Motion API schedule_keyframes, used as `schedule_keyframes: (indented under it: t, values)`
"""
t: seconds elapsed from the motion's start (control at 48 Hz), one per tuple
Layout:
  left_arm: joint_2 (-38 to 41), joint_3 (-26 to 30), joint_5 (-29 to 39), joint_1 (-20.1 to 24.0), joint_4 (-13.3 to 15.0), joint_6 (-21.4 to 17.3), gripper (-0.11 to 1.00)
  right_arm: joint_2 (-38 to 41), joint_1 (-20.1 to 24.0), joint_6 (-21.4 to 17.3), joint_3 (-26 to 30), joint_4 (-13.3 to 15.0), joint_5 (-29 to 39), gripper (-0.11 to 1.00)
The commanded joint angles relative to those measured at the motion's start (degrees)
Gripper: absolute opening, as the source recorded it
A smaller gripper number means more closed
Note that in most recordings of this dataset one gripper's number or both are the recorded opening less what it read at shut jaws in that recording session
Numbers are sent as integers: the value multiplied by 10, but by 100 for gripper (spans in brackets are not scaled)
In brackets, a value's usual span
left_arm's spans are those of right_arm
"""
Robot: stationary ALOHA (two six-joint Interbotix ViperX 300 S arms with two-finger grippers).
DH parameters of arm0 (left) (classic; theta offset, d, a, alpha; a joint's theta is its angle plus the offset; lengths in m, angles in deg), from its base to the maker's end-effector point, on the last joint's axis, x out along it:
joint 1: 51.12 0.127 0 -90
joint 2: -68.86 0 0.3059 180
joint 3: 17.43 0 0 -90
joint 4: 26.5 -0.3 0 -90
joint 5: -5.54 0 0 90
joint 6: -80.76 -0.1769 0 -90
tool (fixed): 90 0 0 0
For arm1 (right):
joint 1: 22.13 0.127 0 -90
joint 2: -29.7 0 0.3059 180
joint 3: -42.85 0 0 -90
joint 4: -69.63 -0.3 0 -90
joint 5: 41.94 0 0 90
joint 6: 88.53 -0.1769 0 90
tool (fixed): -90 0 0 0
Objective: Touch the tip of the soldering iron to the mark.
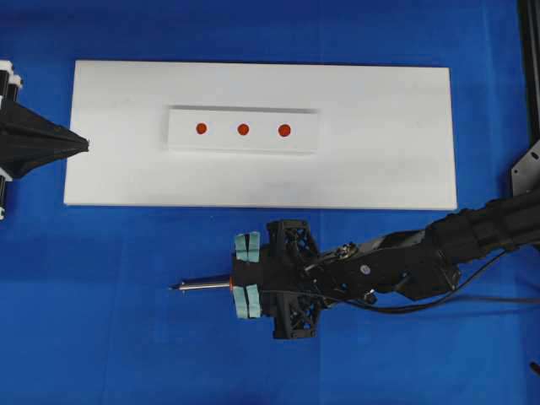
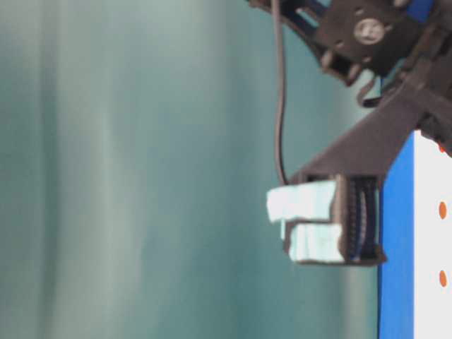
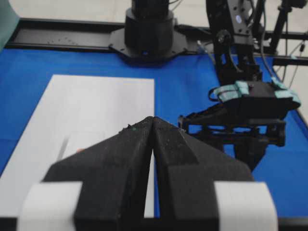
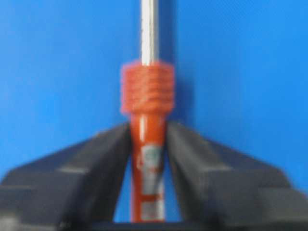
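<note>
The soldering iron point(image 1: 202, 286) lies level and low over the blue cloth, in front of the white board. Its dark tip point(image 1: 174, 288) points left. My right gripper point(image 1: 240, 277) is opening around its orange-red handle point(image 4: 147, 144), just behind the ribbed collar, with a finger at each side. The mark point(image 1: 243, 129) is the middle red dot of three on the white block point(image 1: 223, 140), well beyond the tip and apart from it. My left gripper point(image 1: 84, 144) is shut and empty, its point at the board's left edge point(image 3: 153, 119).
The block sits on a large white board point(image 1: 380, 160) laid on the blue cloth point(image 1: 101, 321). The iron's black cord point(image 1: 472, 299) trails right under the right arm. The arm bases point(image 3: 148, 29) stand at the far side in the left wrist view.
</note>
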Motion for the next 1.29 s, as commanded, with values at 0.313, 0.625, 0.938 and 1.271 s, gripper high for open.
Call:
schedule_keyframes:
  t: [0.313, 0.625, 0.938, 1.271]
  values:
    - [3, 7, -4, -2, -2, 1, 0, -18, -4, 0, 7, 4, 1, 86]
    - [3, 8, -4, -2, -1, 1, 0, -102, -5, 2, 8, 5, 72, 87]
    - [3, 8, -4, -1, -2, 1, 0, -198, -4, 4, 9, 11, 153, 86]
    - [3, 8, -4, -2, -2, 1, 0, -212, -2, 6, 9, 11, 175, 86]
